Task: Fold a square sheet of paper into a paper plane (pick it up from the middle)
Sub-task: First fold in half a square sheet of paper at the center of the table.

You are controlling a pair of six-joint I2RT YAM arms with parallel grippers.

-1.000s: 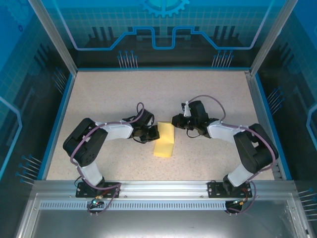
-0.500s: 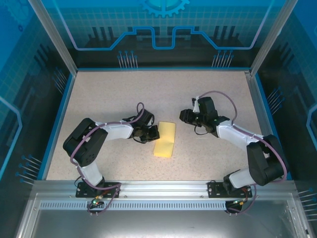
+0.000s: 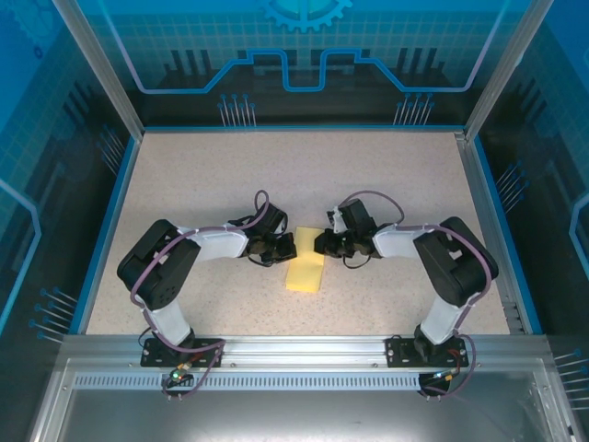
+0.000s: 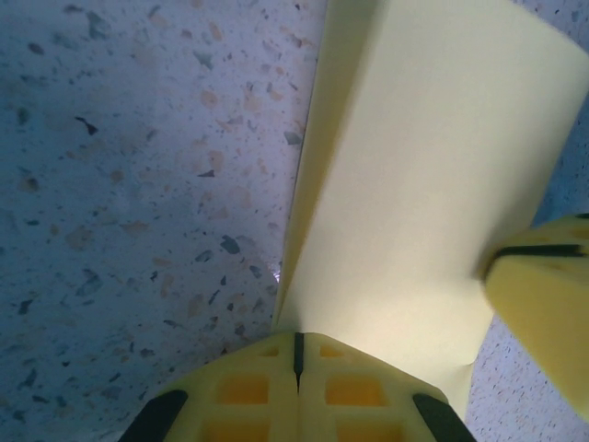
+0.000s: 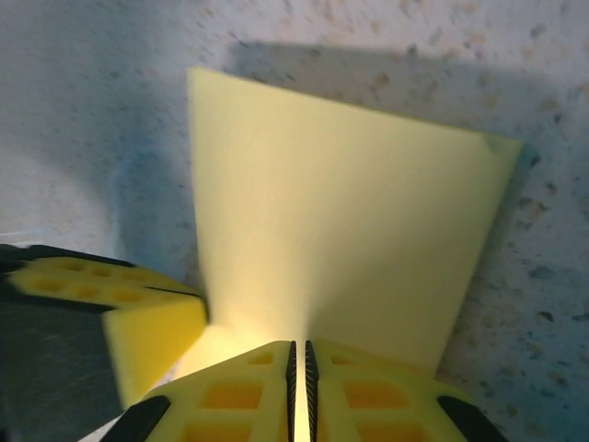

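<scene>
Right end effector (image 3: pixel 320 245) has returned, covering the paper (image 3: pixel 306 273) edge.

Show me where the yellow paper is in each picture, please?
Top external: the thin pale-yellow rectangular sheet of paper lies just below the middle of the picture.
Left wrist: it fills the upper right, running up from the left pincer at the bottom edge.
Right wrist: it sits in the centre, just above the right pincer.
Shared landmark: the speckled tabletop around the paper.
</scene>
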